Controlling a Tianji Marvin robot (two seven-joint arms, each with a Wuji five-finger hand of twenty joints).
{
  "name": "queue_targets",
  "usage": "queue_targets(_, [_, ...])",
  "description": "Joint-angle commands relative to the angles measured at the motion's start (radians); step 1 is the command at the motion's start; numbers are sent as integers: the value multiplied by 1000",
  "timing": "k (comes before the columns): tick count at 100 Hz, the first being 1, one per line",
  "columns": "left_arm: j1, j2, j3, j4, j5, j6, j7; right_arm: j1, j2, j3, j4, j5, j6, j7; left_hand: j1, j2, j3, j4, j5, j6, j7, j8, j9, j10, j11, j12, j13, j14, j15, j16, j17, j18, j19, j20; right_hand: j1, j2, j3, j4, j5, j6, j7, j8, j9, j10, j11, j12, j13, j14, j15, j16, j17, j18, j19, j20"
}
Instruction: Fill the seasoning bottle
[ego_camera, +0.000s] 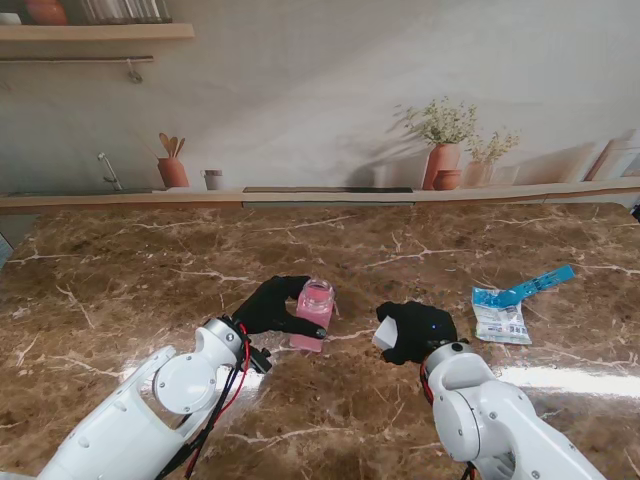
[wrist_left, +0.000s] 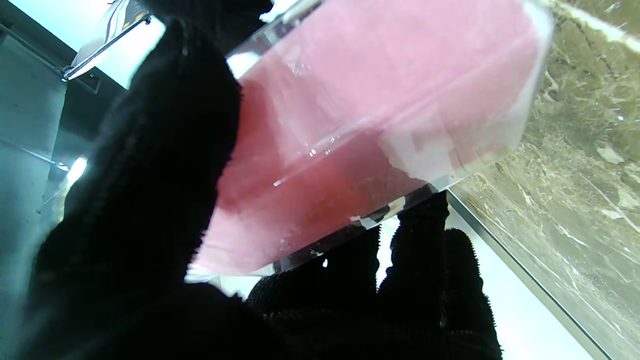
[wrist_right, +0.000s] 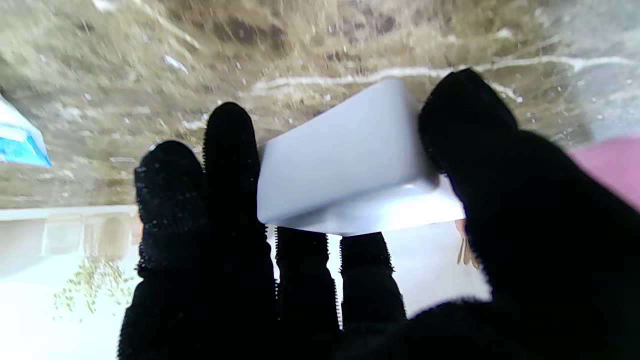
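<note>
Your left hand is clamping its fingers around the seasoning bottle, held uncapped in the air near the table's centre and already showing pink contents. Your right hand, just to its right, is pinching the white cap. The opened refill packet is lying farther right, so capping appears to be what remains.

Bright, even light; table glare; blurred wrist views.
</note>
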Motion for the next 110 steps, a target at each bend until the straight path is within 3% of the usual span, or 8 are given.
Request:
queue_targets(1, [-1,-7,3,-1,0,0,9,-19,1,-9,51,14,8,-8,120,348,194,12,172,-301,198,48,62,-131,118,37,-29,-25,-9,-11,-17,-36,-20,4,151,75,220,46,55,12,125,16,60,-119,78,41,-11,-186,36,13,-35,-114,-29,22])
queue_targets(32, [0,-10,8,2,5,-2,20,-1,3,-36,151,61,-5,-42,118,347,198,11,171,-302,197,48,61,-132,117,37,-30,-26,-10,-12,-17,-35,-20,4,94,78,251,92,29,20,120,-3,1,-117,81,-36,-79,-191,-7,-14,-104,-103,-85,20])
queue_targets(43, [-3,-9,8,3,9,-3,21,2,4,-44,169,49,-13,-52,118,347,198,10,169,-301,197,47,60,-131,117,37,-30,-26,-10,-12,-18,-35,-20,4,21,62,273,174,4,31,113,-8,-45,-118,98,-110,-113,-199,-19,-65,-132,-101,-109,24])
queue_targets(48, [-3,-10,9,4,11,-4,24,3,4,-47,175,42,-16,-60,119,347,199,10,170,-301,198,48,60,-132,117,37,-30,-25,-10,-12,-17,-35,-20,4,2,76,229,173,-12,40,102,-11,-71,-113,95,-118,-139,-195,-27,-79,-154,-98,-123,24])
queue_targets(63, [-3,-12,13,10,13,-5,32,3,5,-49,184,30,-24,-67,119,346,200,10,171,-299,198,47,60,-132,117,36,-31,-25,-11,-13,-16,-33,-19,5,-56,24,155,164,-61,79,39,-36,-152,-94,59,-144,-218,-184,-65,-106,-222,-91,-166,24])
queue_targets(90, [-10,-17,23,25,12,-7,44,3,12,-48,172,4,-37,-20,119,345,201,10,172,-299,200,46,60,-129,118,36,-32,-25,-9,-13,-18,-31,-19,5,-163,-22,108,150,-139,132,-66,-62,-269,-74,8,-183,-330,-175,-130,-147,-315,-80,-222,36])
queue_targets(102, [-11,-19,24,27,15,-7,50,2,15,-47,164,-4,-48,3,118,344,202,10,171,-300,201,46,61,-130,119,36,-32,-26,-9,-13,-17,-31,-19,6,-227,-10,86,143,-184,154,-121,-65,-329,-66,-26,-205,-385,-171,-180,-174,-355,-78,-262,46])
queue_targets(110, [-12,-21,25,30,18,-7,58,-8,14,-42,152,-9,-51,-4,117,341,205,10,172,-303,201,45,62,-133,119,35,-30,-26,-8,-13,-15,-29,-18,6,-289,51,40,143,-234,175,-171,-61,-393,-52,-64,-234,-442,-157,-252,-222,-414,-62,-348,34])
